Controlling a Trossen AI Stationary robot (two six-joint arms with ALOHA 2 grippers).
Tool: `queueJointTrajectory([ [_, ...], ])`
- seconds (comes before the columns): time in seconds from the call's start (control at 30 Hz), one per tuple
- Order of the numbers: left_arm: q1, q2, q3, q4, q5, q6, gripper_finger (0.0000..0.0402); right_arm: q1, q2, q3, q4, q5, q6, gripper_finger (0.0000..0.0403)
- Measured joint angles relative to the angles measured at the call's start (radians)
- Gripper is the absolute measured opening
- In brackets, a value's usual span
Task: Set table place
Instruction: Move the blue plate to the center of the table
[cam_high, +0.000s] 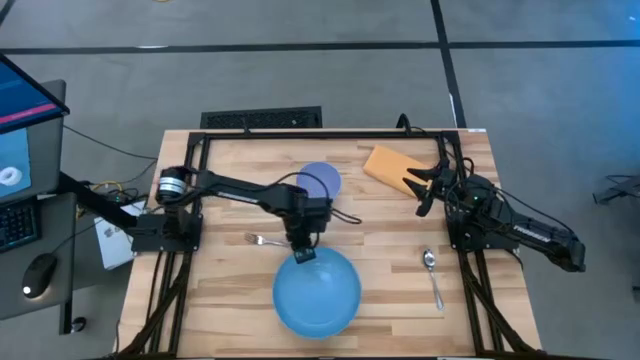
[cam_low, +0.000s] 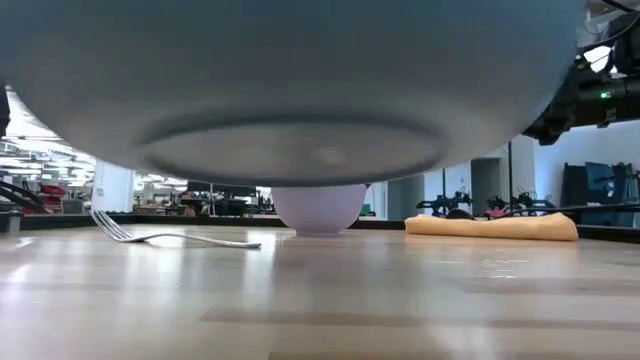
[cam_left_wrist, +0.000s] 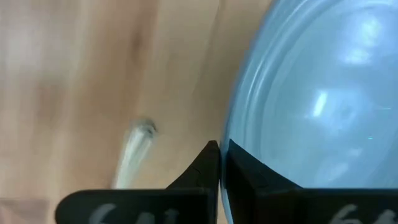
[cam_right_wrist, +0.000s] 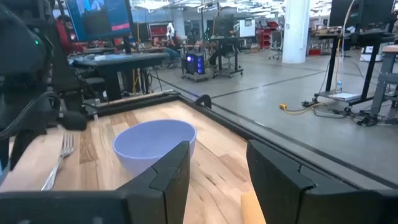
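A large blue plate (cam_high: 318, 292) is at the table's near middle, and its underside (cam_low: 300, 80) fills the top of the low view, above the tabletop. My left gripper (cam_high: 303, 255) is shut on the plate's far rim. A lavender bowl (cam_high: 320, 181) stands on its base farther back. A fork (cam_high: 262, 240) lies to the plate's left and a spoon (cam_high: 432, 275) to its right. An orange-tan pad (cam_high: 392, 167) lies at the far right. My right gripper (cam_high: 425, 190) is open and empty beside it. My left gripper pinches the plate's far rim (cam_left_wrist: 227, 134) between its two fingers, one finger (cam_left_wrist: 202, 165) on the outer side and the other (cam_left_wrist: 249, 171) over the plate's inner face. The fingers come from above, pointing down. The plate's underside shows clear of the tabletop in the low view.
The fork's handle end (cam_left_wrist: 134, 149) lies close to my left fingers. A black frame (cam_high: 300, 135) runs along the table's edges. A keyboard (cam_high: 262, 119) sits beyond the far edge. Bare wood lies between the plate and the spoon.
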Motion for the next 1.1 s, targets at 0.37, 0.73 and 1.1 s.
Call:
queueJointTrajectory([
  [0.37, -0.007, 0.202, 0.221, -0.146, -0.097, 0.044, 0.0, 0.0, 0.035, 0.0, 0.0, -0.003, 0.0, 0.0185],
  [0.73, -0.018, 0.203, 0.215, -0.106, -0.166, 0.045, 0.0, 0.0, 0.039, 0.0, -0.001, -0.004, 0.0, 0.0185],
  [1.1, -0.027, 0.203, 0.203, -0.093, -0.195, 0.039, 0.0, 0.0, 0.039, 0.0, -0.001, -0.004, 0.0, 0.0185],
])
